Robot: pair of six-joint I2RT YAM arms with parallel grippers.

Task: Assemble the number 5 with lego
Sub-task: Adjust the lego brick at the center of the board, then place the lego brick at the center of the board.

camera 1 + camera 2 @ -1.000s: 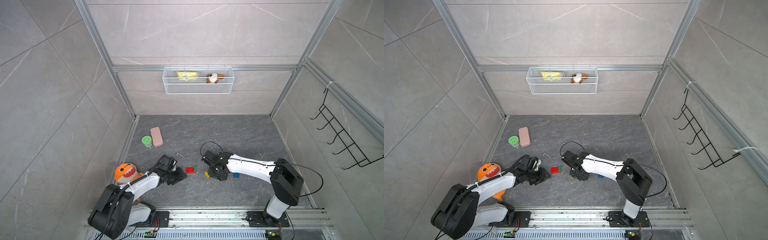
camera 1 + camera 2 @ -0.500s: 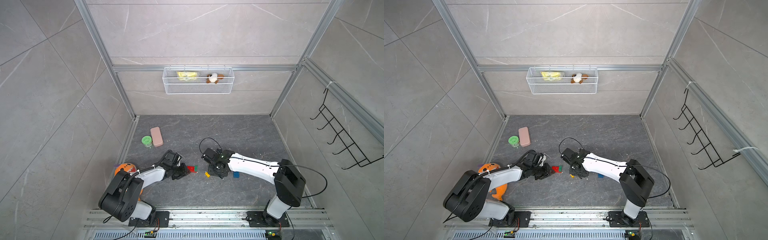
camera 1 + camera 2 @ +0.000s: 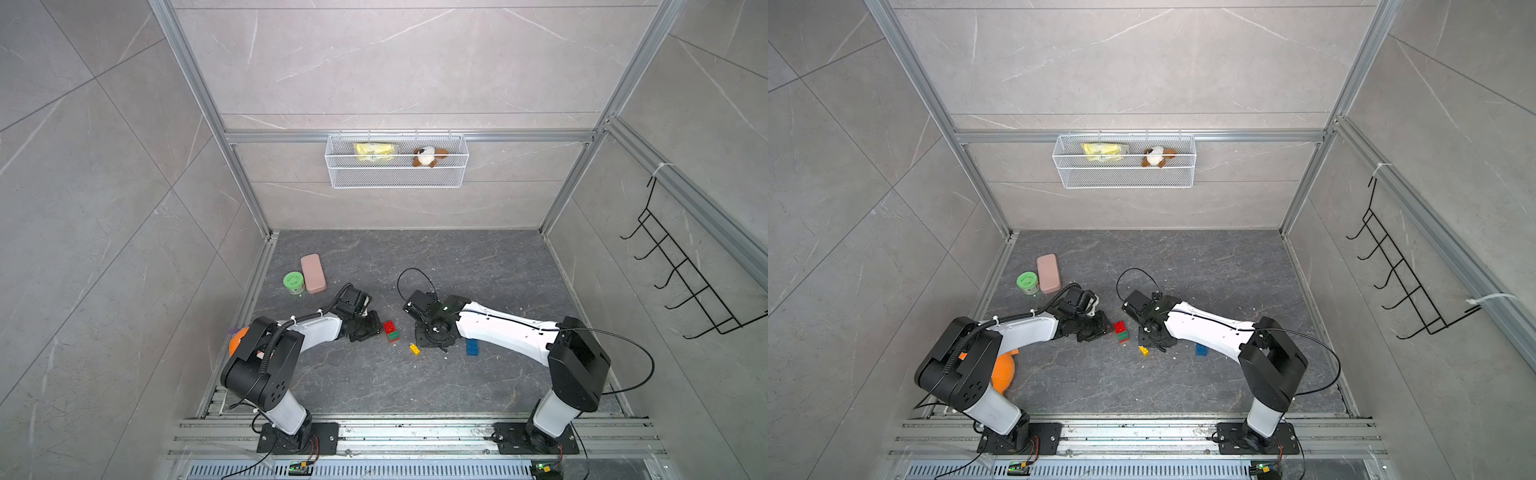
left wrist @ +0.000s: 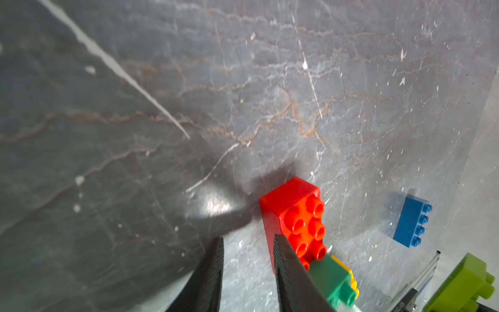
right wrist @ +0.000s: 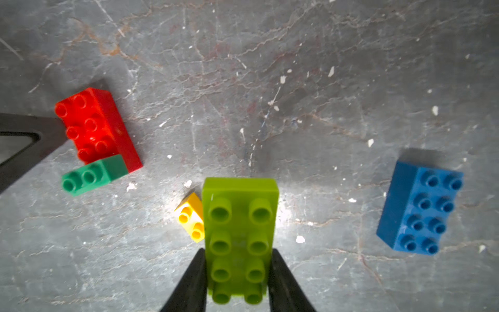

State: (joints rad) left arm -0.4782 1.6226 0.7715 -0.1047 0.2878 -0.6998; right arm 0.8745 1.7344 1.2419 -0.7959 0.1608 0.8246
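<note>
Alignment looks like the crux of the step in hand, which I take to be seating the lime-green brick point(image 5: 240, 232) on the started base. The right claw point(image 5: 238, 252) is clenched on that brick. Its jaws press against the two long sides near one end, so most of the studded face juts out free ahead of the fingers. The left claw point(image 4: 248, 237) is released and grasps nothing: bare table point(image 4: 247, 272) shows between its jaws, and one finger lies right against the side of the red brick point(image 4: 294, 205). A dark-green brick point(image 5: 108, 168) sits joined at one end of the red one; how firmly it is seated cannot be told. To do this well, I would have the left claw brace the red brick so the pair cannot slide. The lime-green brick should come squarely over the dark-green one's studs, long edges parallel to the red brick, and be pressed straight along the studs rather than at a slant, since the off-centre grip may let it pivot. The yellow brick point(image 5: 190, 216) lies loose on the table just beside the held brick and could be knocked by a low pass. The blue brick point(image 5: 421, 205) lies loose, well apart from the others. Of the number 5, only two rows appear joined; the bricks look glossy and chunky, with round hollow studs.
</note>
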